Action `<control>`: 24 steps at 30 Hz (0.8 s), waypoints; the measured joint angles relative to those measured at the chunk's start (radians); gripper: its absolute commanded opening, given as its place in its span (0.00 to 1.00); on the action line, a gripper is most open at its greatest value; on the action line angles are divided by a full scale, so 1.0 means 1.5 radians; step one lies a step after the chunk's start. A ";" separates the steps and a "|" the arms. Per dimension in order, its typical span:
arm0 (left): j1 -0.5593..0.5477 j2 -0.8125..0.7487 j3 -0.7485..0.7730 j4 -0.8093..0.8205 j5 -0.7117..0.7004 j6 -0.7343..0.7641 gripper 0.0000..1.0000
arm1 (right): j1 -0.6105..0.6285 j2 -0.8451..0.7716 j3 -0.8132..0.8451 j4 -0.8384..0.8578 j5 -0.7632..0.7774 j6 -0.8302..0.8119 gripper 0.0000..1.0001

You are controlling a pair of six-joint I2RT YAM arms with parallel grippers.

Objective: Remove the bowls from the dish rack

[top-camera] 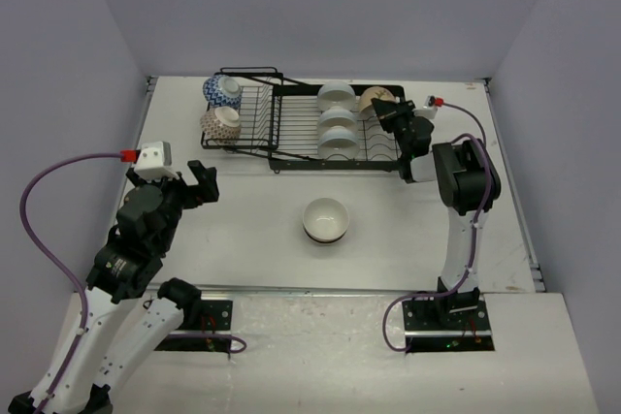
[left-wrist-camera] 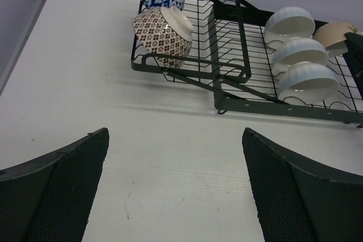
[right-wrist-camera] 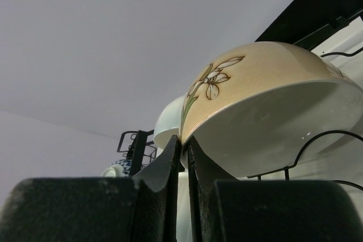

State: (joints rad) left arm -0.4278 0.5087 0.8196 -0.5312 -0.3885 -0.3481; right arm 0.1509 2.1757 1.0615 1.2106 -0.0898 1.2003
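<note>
In the dish rack (top-camera: 291, 131), right claw (right-wrist-camera: 184, 154) clamped on flowered bowl (right-wrist-camera: 255, 77); left claw (left-wrist-camera: 174, 134) released.

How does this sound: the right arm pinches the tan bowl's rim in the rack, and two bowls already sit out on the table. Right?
Not quite. Only one bowl sits out on the table, as the top view shows. The rest holds: the right gripper pinches the rim of the tan bowl in the rack.
</note>
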 measured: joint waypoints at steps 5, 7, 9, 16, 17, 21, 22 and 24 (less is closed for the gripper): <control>0.000 0.001 0.000 0.000 0.000 0.000 1.00 | -0.005 -0.001 0.001 0.000 -0.025 -0.010 0.00; 0.000 0.001 0.000 0.000 0.000 0.000 1.00 | -0.006 -0.001 0.002 -0.001 -0.034 -0.014 0.00; 0.000 0.001 0.000 0.000 0.000 0.000 1.00 | -0.007 -0.001 0.004 -0.004 -0.045 -0.019 0.00; 0.000 0.002 0.000 0.000 0.000 0.000 1.00 | -0.014 -0.001 0.011 -0.009 -0.077 -0.034 0.00; 0.000 0.002 0.000 0.000 0.000 0.000 1.00 | -0.015 -0.001 0.012 -0.009 -0.080 -0.035 0.00; 0.000 0.005 0.000 0.000 0.000 0.000 1.00 | -0.021 -0.001 0.012 -0.009 -0.093 -0.038 0.00; 0.000 0.005 0.000 0.000 0.000 0.000 1.00 | -0.023 -0.001 0.012 -0.009 -0.096 -0.038 0.00; 0.000 0.006 0.000 0.001 0.000 0.000 1.00 | -0.026 -0.001 0.012 -0.010 -0.104 -0.038 0.00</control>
State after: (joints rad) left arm -0.4278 0.5179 0.8192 -0.5304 -0.3882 -0.3477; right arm 0.1120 2.1738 1.0790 1.1950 -0.2462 1.1431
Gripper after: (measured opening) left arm 0.997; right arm 0.071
